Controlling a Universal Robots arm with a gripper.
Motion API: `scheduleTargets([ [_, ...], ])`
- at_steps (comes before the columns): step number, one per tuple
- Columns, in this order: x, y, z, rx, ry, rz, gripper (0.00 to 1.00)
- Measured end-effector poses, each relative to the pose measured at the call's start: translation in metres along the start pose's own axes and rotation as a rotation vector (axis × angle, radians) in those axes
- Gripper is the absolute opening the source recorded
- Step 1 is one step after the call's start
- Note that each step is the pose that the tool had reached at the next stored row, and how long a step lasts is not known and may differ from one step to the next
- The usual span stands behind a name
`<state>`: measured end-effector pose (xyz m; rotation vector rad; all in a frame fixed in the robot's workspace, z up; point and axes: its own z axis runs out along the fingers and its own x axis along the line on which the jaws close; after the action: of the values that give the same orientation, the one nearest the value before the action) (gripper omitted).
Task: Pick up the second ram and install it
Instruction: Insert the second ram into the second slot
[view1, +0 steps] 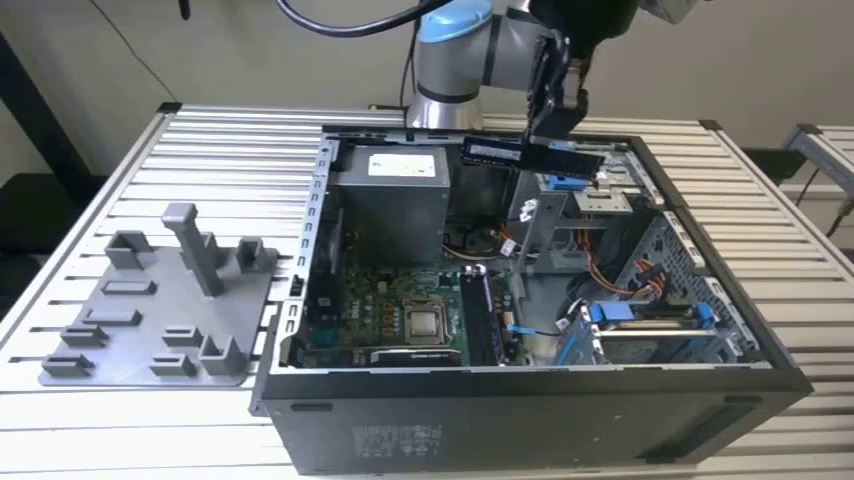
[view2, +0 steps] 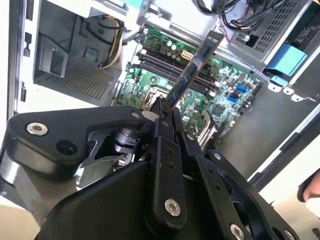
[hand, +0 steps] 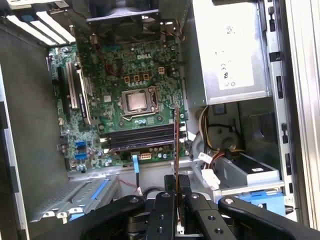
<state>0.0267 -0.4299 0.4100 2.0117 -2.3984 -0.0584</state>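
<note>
The gripper (view1: 551, 128) is clamped narrow on the second ram (view1: 521, 152) and holds it in the air over the far part of the open computer case (view1: 534, 385), well above the motherboard (view1: 387, 300). The holder tray (view1: 147, 300) lies on the table at the exterior view's left, well apart from the arm. In the second wrist view the stick (view2: 195, 67) juts out from between the fingertips (view2: 159, 111) toward the green board. In the first wrist view it shows edge-on as a thin line (hand: 176, 145) crossing the end of the long dark memory slots (hand: 142, 137), beside the processor socket (hand: 136, 101). The step in hand looks like the carry and line-up. It will probably go well only if the stick's length is brought parallel to a free slot, contact edge down, with the descent straight and the pressure even. The grip is on a small part of the stick, so it could pivot on contact. I cannot tell which slot is free, nor whether the latches stand open. The loose cables (hand: 212, 160) by the power supply (hand: 230, 55) lie near the path.
</note>
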Motion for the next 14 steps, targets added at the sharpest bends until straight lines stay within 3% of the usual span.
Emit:
scheduleTargets([
  [14,0.0000,0.0000,0.0004,0.0033,-0.0076,0.214,0.14],
])
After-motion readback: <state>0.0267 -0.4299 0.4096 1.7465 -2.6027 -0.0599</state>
